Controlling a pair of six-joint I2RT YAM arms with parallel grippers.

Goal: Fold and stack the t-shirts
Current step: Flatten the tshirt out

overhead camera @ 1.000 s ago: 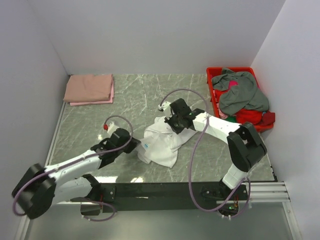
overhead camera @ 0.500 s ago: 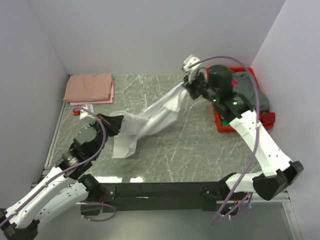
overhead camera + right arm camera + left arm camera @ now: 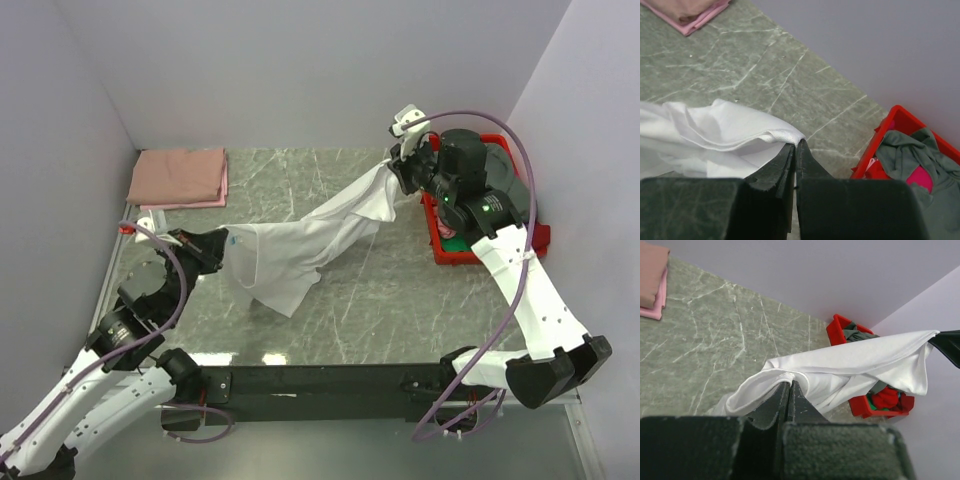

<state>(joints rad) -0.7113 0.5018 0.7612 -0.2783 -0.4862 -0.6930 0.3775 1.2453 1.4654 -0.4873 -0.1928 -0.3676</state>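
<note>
Above the marbled green bench (image 3: pixel 420 300), left hand (image 3: pixel 216 246) and right hand (image 3: pixel 401 168) each pinch the white t-shirt (image 3: pixel 320 235), slung between them; soft, light, probably best gripped at edges.

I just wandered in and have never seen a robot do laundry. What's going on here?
The robot holds a white shirt stretched out over the table. The left gripper pinches one end and the right gripper pinches the other, up by the red bin. The shirt's middle sags toward the table. A pink shirt lies folded in the far left corner, and more shirts wait in the bin.
</note>
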